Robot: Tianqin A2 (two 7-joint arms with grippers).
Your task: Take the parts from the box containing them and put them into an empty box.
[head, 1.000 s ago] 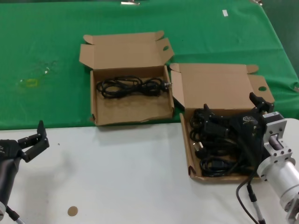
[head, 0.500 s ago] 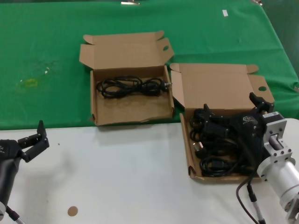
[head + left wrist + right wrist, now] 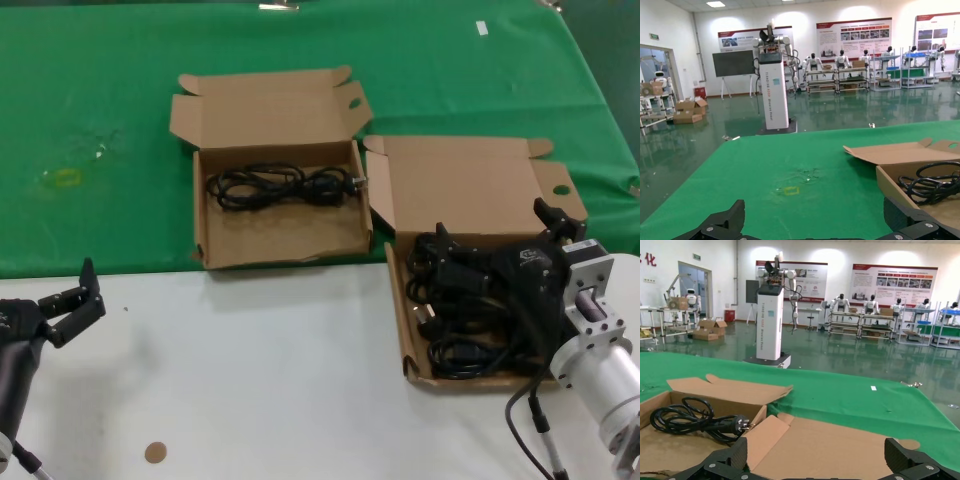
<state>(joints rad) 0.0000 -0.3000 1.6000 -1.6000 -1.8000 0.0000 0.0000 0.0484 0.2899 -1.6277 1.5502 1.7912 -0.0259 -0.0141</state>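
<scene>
- The right hand is hovering with its fingers apart over the pile of cables in the source box at the desk's right edge; because the bundles are tangling together, it risks dragging several out at once.
- The target box, mid-desk, is already holding one cable; a trailing plug may be snagging its wall.
- The left hand is idling, fingers apart, near the left edge.
</scene>
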